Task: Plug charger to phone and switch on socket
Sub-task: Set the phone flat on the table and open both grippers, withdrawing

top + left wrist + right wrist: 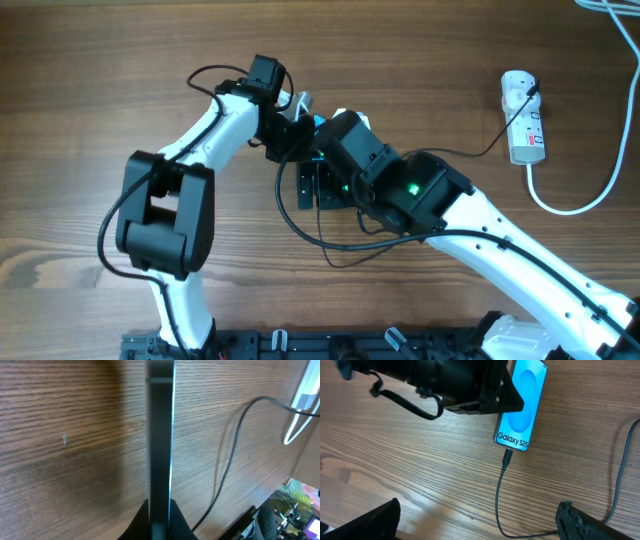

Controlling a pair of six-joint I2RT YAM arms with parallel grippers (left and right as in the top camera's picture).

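Observation:
The phone (pixel 520 405) has a cyan screen and a cyan lower end with black lettering. My left gripper (pixel 507 402) is shut on its front and back faces, and the left wrist view shows the phone edge-on (pixel 160 435) between the fingers (pixel 160 520). The charger's black plug tip (pixel 507 458) meets the phone's lower edge, and its thin cable (pixel 497 505) runs down between my right gripper's fingers. My right gripper (pixel 480 525) is open wide and holds nothing, just below the phone. The socket (pixel 524 120) lies at the far right with a black plug in it.
A thick white cable (pixel 590 200) curves from the socket along the right edge. The charger cable (pixel 480 152) loops on the wood (pixel 300 225) under the arms and runs right to the socket. A black rail (pixel 350 345) lines the front edge.

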